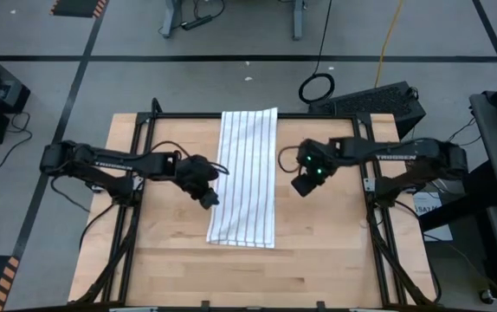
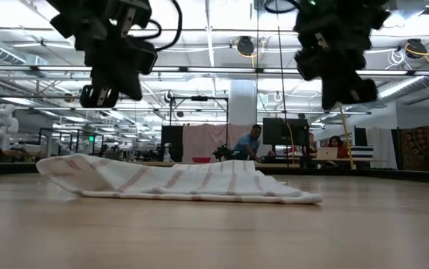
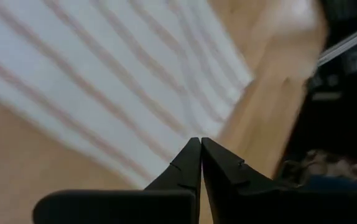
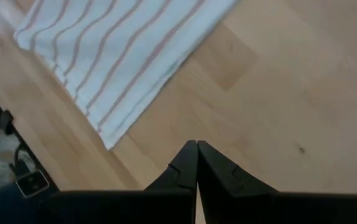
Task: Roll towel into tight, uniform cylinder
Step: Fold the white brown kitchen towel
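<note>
The towel (image 1: 247, 178) lies flat and long in the middle of the wooden table (image 1: 335, 260), between the two arms. It is white with thin dark stripes. It is not rolled at all yet. It looks soft, thin and light, so I think it will bend and flop easily and may slide on the smooth wood. One short end humps up a little in the low view, so it does not lie quite smooth. A good place to take hold looks like a short end, at its two corners, so the roll starts straight and stays even.

There is one towel. There are two grippers.

The left gripper (image 1: 207, 198) hangs just above the towel's long edge on its own side. Its two fingers are pressed together and hold nothing. The right gripper (image 1: 303, 185) hangs above bare wood, just beside the other long edge, not touching the cloth. Its fingers are pressed together too, with nothing in them.
</note>
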Available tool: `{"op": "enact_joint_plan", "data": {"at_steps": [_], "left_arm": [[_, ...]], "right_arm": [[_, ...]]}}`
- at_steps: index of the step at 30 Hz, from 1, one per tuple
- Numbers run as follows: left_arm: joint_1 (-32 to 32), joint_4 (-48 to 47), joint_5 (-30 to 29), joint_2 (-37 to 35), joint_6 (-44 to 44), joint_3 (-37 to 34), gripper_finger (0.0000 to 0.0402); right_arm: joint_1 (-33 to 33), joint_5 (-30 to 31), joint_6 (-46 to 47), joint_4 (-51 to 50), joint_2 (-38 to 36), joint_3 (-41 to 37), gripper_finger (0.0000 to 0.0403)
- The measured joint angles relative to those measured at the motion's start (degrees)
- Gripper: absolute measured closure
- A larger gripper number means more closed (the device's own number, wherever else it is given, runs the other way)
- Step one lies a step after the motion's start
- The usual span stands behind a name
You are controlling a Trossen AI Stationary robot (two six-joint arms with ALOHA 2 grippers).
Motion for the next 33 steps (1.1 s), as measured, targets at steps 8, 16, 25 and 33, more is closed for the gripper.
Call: {"op": "enact_joint_plan", "data": {"at_steps": [8,16,25,33], "left_arm": [[-11.51,5.80,-10.20,-0.02,-15.57,0.04,0.0355],[-20.97,-1.71,-16.79,0.02,-28.45,0.04,0.0322],[-25.31,-3.63,-20.04,0.72,-32.35,0.04,0.0322],[-25.62,-3.62,-20.23,0.94,-31.85,0.05,0.0322]], "right_arm": [[5.76,-2.62,11.26,11.79,-3.24,-9.14,0.0403],[12.63,-0.49,24.40,18.18,0.38,-9.20,0.0403],[17.68,2.56,39.98,27.87,7.06,-9.28,0.0403],[22.14,4.51,48.86,38.37,10.23,-9.25,0.0394]]}}
